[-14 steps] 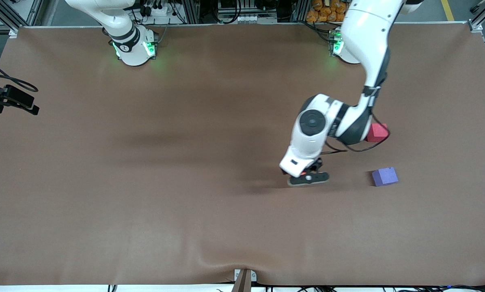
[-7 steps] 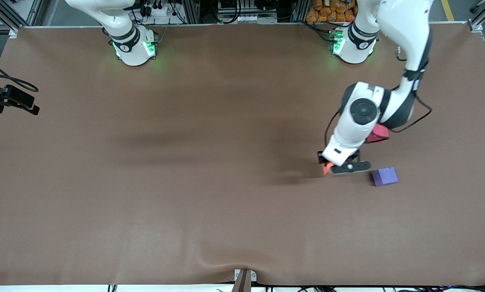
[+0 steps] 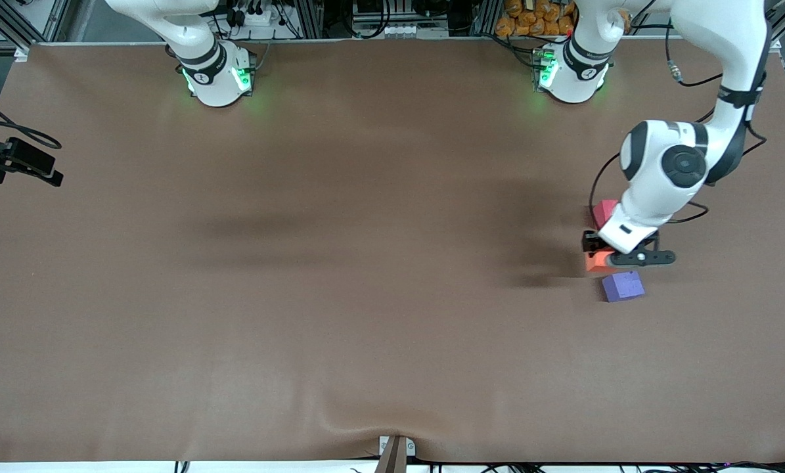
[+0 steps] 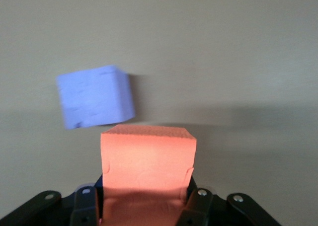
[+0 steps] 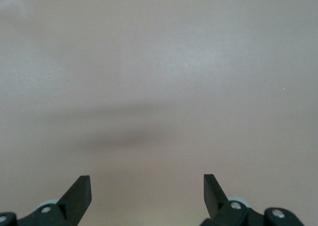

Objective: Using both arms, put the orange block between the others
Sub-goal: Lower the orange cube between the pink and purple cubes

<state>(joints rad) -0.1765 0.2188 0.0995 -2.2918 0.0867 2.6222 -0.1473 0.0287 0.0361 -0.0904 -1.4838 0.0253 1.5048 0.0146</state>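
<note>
We find the left gripper (image 3: 607, 257) clamped on the orange block (image 3: 597, 262), over the gap between the pinkish-red cube (image 3: 604, 211) and the purple-blue cube (image 3: 623, 286). Lowering off-centre risks nudging either. The right gripper (image 5: 147, 191) waits, jaws apart.

Even overhead light, soft shadows, slightly blurred wrist views.

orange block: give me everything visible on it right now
The orange block is a small bright-orange cube, matte and foam-like, with a finely grainy top and a slightly dented side face. It sits upright and square in the left gripper, whose two black fingers are shut on opposite sides of its lower part. In the front view it is over the gap between the pinkish-red cube and the purple-blue cube, partly hidden by the gripper. It does not touch the table.
</note>
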